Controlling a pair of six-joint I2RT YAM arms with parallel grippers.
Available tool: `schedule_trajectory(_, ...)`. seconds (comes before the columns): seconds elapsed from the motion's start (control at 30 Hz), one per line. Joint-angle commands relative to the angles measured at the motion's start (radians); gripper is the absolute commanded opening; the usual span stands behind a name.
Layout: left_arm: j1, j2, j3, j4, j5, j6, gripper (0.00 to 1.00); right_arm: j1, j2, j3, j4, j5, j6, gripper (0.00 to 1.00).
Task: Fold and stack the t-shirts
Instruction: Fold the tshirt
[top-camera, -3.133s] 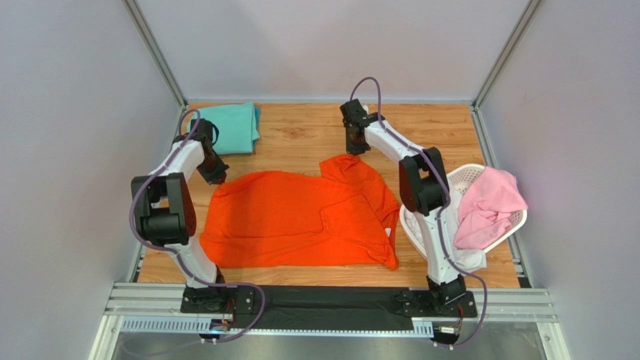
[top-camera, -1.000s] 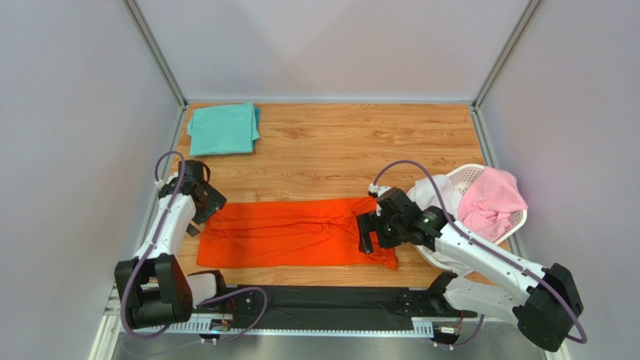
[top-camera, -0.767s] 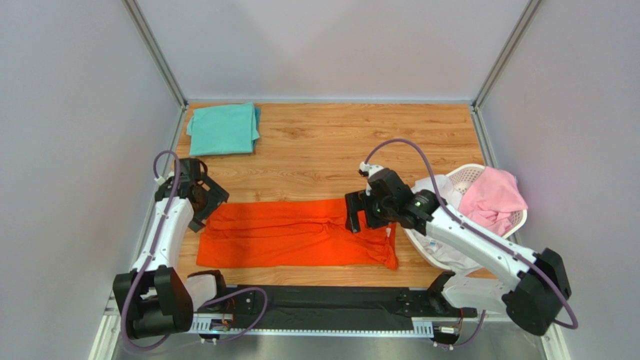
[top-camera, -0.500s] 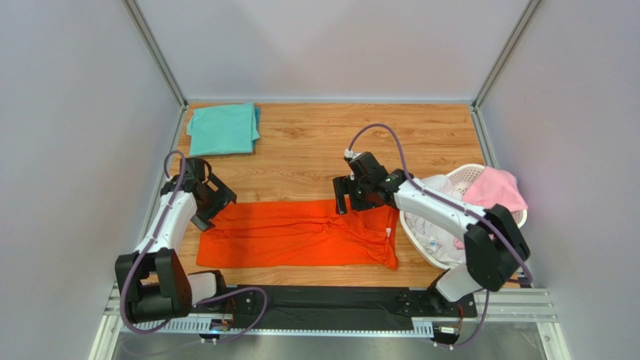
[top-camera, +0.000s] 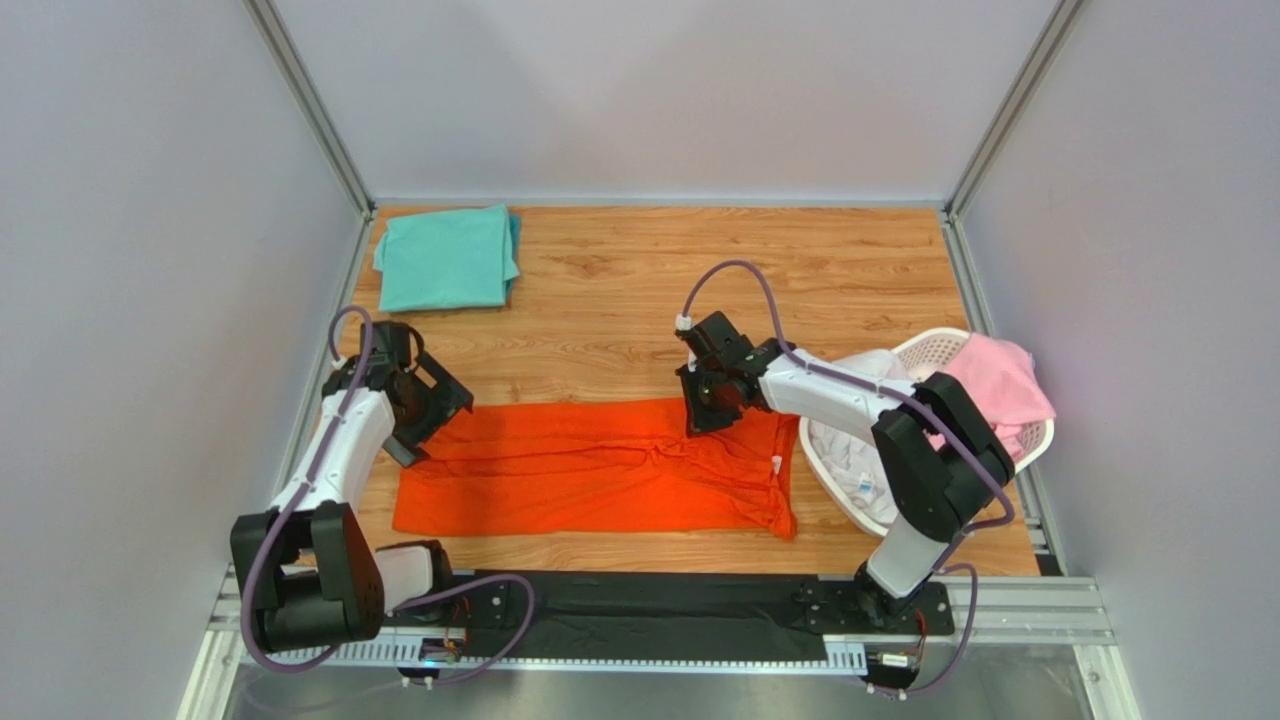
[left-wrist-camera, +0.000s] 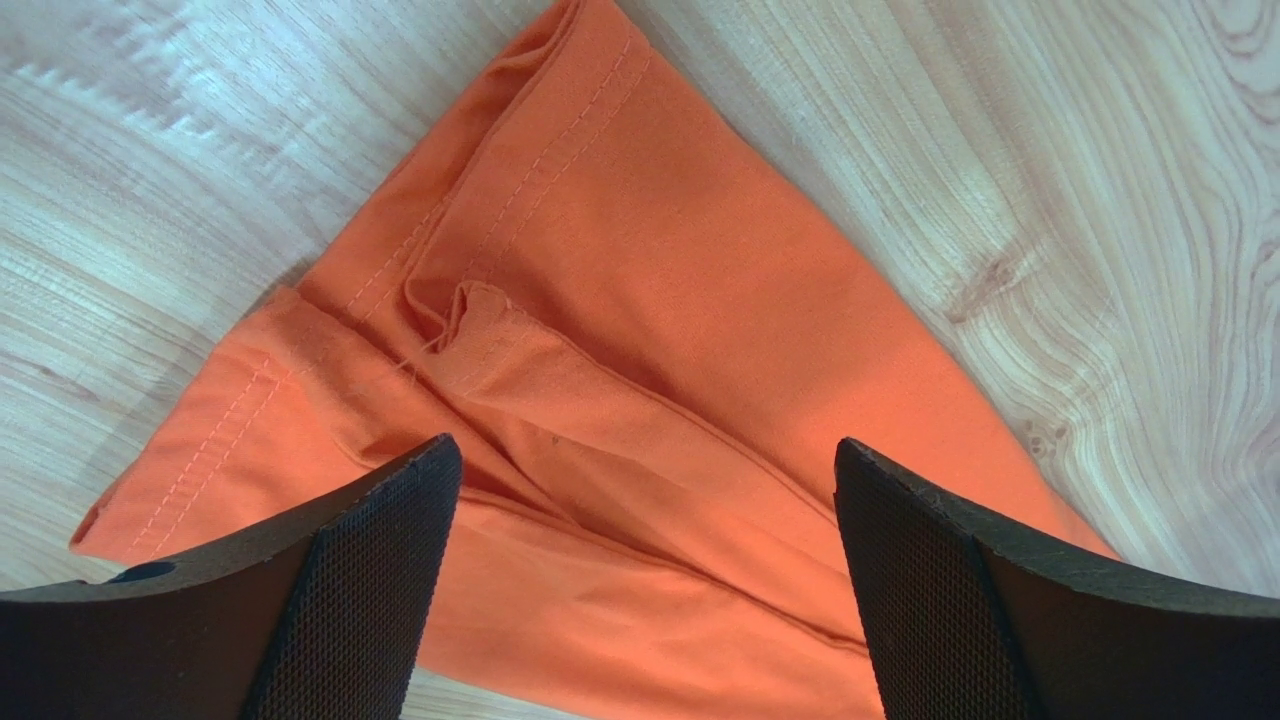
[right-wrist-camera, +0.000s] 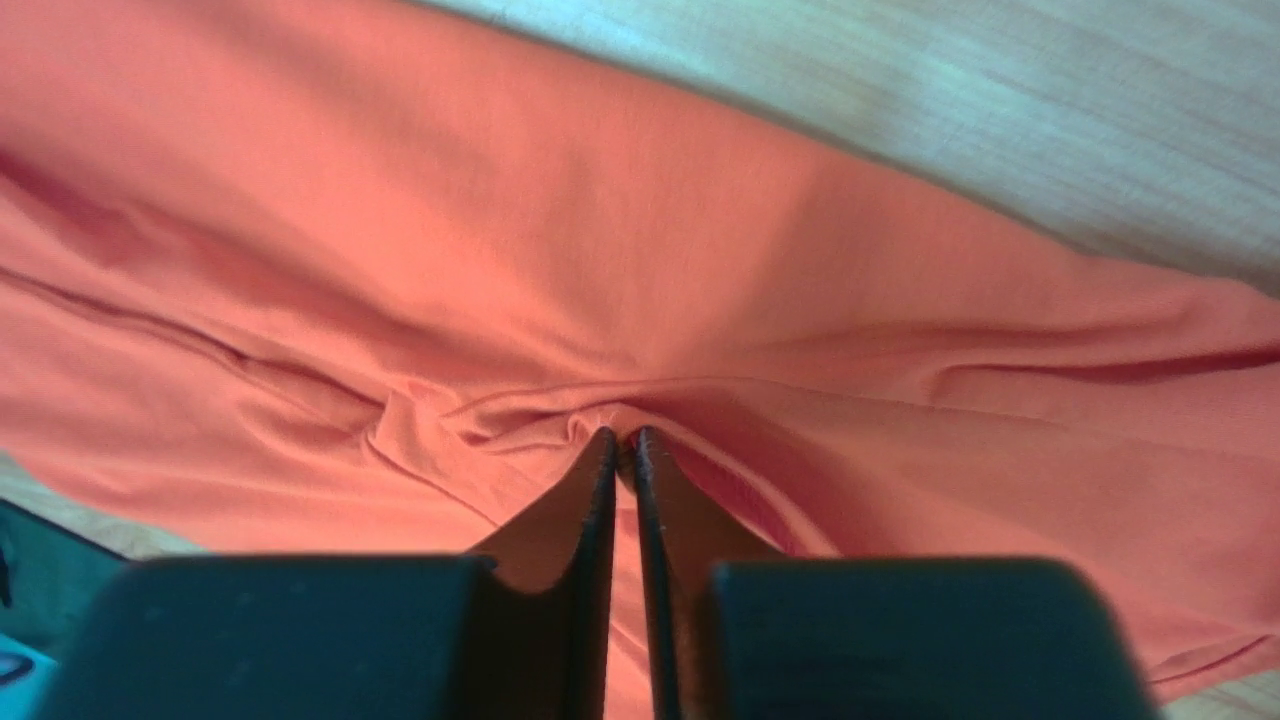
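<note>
The right gripper (right-wrist-camera: 621, 438) pinches a fold of the bright orange-red cloth t-shirt (top-camera: 586, 468); the left gripper (left-wrist-camera: 643, 453) hangs spread over its corner.

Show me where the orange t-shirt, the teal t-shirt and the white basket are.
orange t-shirt (top-camera: 586, 473): top view, middle of the folded strip.
teal t-shirt (top-camera: 446, 258): top view, centre of the folded cloth.
white basket (top-camera: 935, 339): top view, bare far rim.

No writing, label, brand, number or sign can be read in any view. The orange-red t-shirt (left-wrist-camera: 676, 300), which fills most of both wrist views, shows only plain cloth and stitched hems, nothing legible.
</note>
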Motion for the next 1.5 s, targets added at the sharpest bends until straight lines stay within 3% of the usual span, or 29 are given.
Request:
schedule_trajectory(0.0, -0.003, -0.031, 0.003, 0.005, -0.013, -0.005, 1.0, 0.008, -0.075, -0.037, 0.049, -0.065, 0.037, 0.02)
schedule_trajectory(0.2, -0.003, -0.034, 0.011, -0.009, -0.021, -0.005, 1.0, 0.049, -0.163, -0.132, 0.098, -0.107, 0.134, 0.0)
schedule_trajectory(0.6, -0.003, -0.061, 0.018, -0.024, -0.018, -0.014, 1.0, 0.248, -0.278, -0.279, 0.201, 0.052, 0.347, 0.01)
schedule_trajectory(0.77, -0.002, -0.056, 0.029, -0.032, -0.022, -0.014, 1.0, 0.36, -0.278, -0.286, 0.226, 0.149, 0.4, 0.2)
schedule_trajectory(0.8, -0.003, -0.054, 0.032, -0.032, -0.022, -0.012, 1.0, 0.373, -0.278, -0.27, 0.217, 0.166, 0.406, 0.36)
schedule_trajectory(0.93, -0.003, -0.064, 0.026, -0.046, -0.034, -0.015, 1.0, 0.428, -0.301, -0.212, 0.074, 0.252, 0.392, 0.63)
schedule_trajectory(1.03, -0.003, -0.077, 0.026, -0.047, -0.028, -0.017, 1.0, 0.448, -0.335, -0.165, -0.012, 0.293, 0.354, 1.0)
schedule_trajectory(1.27, -0.006, -0.1, 0.031, -0.046, 0.019, -0.019, 1.0, 0.405, -0.399, -0.117, -0.057, 0.336, 0.285, 1.0)
schedule_trajectory(1.47, -0.066, -0.081, 0.052, -0.035, 0.021, -0.019, 1.0, 0.264, -0.33, -0.126, -0.049, 0.258, 0.297, 1.0)
